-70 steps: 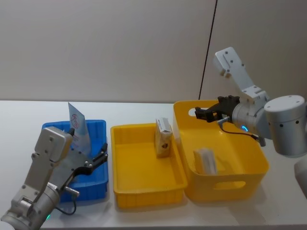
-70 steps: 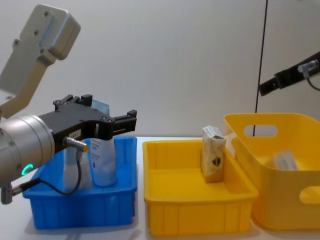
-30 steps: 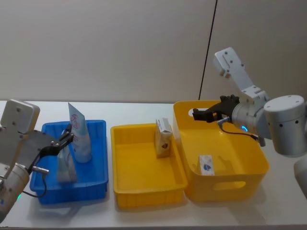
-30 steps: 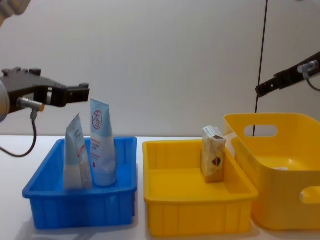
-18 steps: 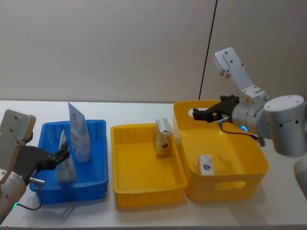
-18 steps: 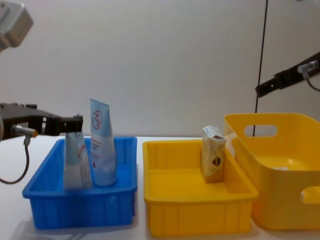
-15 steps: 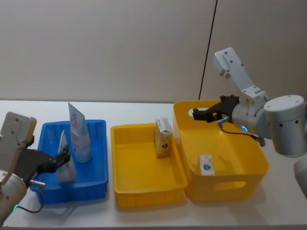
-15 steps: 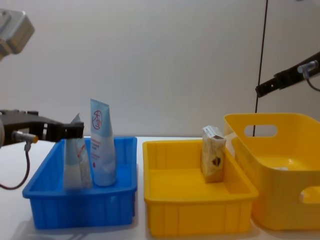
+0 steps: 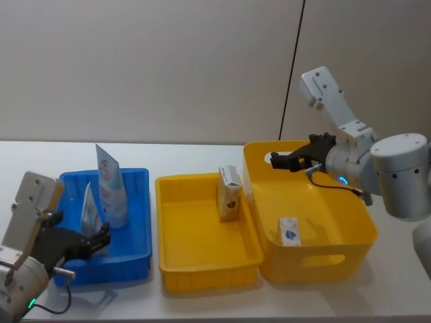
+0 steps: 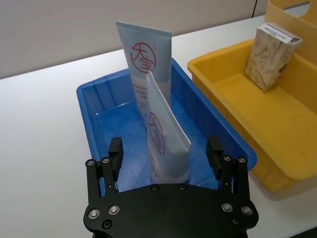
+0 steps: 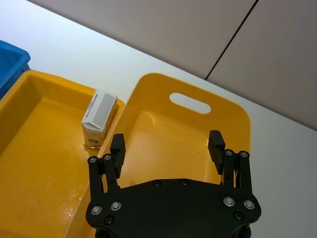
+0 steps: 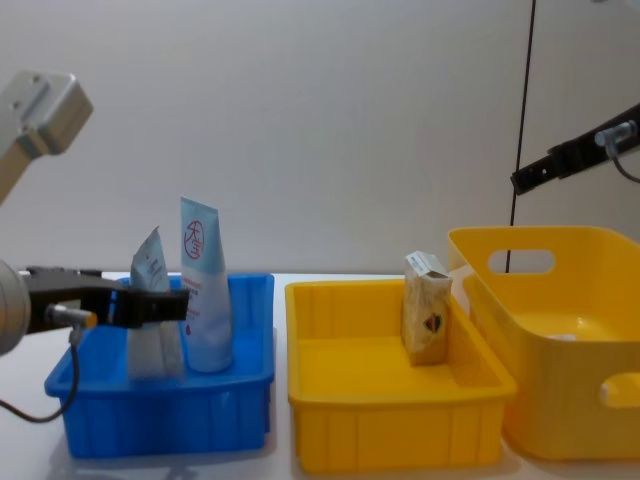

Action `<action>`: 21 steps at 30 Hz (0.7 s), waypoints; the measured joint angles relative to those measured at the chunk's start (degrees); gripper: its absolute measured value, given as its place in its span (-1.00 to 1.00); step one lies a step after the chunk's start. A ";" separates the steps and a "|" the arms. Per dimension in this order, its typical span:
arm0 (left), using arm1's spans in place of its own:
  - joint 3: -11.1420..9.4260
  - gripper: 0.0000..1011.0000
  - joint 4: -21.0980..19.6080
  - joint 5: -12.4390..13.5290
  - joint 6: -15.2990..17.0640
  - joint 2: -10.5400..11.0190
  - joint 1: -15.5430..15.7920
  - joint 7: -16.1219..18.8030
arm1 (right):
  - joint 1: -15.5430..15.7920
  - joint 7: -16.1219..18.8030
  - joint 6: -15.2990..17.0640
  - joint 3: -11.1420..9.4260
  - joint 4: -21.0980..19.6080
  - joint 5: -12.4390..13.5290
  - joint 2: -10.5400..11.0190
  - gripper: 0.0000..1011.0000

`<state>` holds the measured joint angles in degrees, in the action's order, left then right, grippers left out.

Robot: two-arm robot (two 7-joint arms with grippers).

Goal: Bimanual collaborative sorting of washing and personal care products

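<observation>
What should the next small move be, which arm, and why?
Probably move the left gripper further into the blue tray, around the nearer item. The right gripper hangs open and empty above the basket, and a tan box already stands in the yellow tray. The left gripper is open at the blue tray's near edge, gripping nothing.

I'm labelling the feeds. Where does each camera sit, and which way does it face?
Head: high, looking down on blue tray, yellow tray and basket; left gripper lower left, right gripper above the basket.
Chest: low, side-on across the trays; both grippers at its edges.
Left wrist: behind the open left gripper, facing pouch and tube.
Right wrist: behind the open right gripper, looking down into the basket.
Shared: both wrist views catch the yellow tray's box.
</observation>
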<state>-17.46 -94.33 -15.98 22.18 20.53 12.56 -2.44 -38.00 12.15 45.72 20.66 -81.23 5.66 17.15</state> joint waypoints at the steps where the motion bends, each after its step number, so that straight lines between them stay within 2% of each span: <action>1: -0.05 0.98 0.13 0.00 0.03 -0.07 -0.02 -0.07 | 0.00 0.00 0.00 0.00 0.00 0.00 0.00 0.98; 8: -0.68 0.98 1.35 0.28 0.15 -0.57 -0.05 -0.50 | 0.00 0.00 0.00 0.00 0.00 0.00 0.00 0.99; 21: -2.07 0.98 3.91 2.80 -0.85 -1.68 0.81 -0.25 | 0.00 0.00 0.00 0.00 0.00 0.00 0.00 0.99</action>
<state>-19.54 -90.42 -13.18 21.32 18.85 13.37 -2.69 -38.00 12.15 45.72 20.66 -81.23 5.66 17.15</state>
